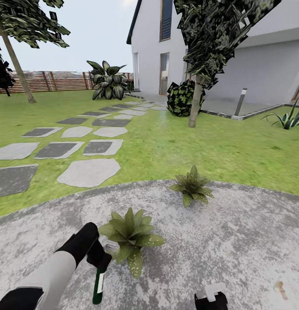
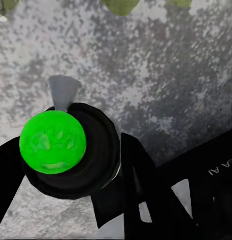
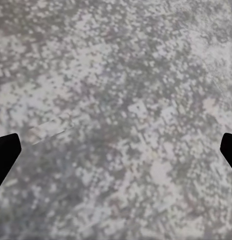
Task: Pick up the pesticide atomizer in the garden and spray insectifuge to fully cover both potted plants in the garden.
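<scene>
My left gripper is clenched on the pesticide atomizer, which hangs over the patio just beside the nearer potted plant — so the pickup looks done. Spray is visible, and the farther potted plant sits well apart, but both plants carry pale droplets, so I judge both coverings are under way. My left wrist view shows the atomizer's bright green round end and grey cone of spray — details the head view misses. My right gripper is released, its dark fingertips wide over bare paving.
</scene>
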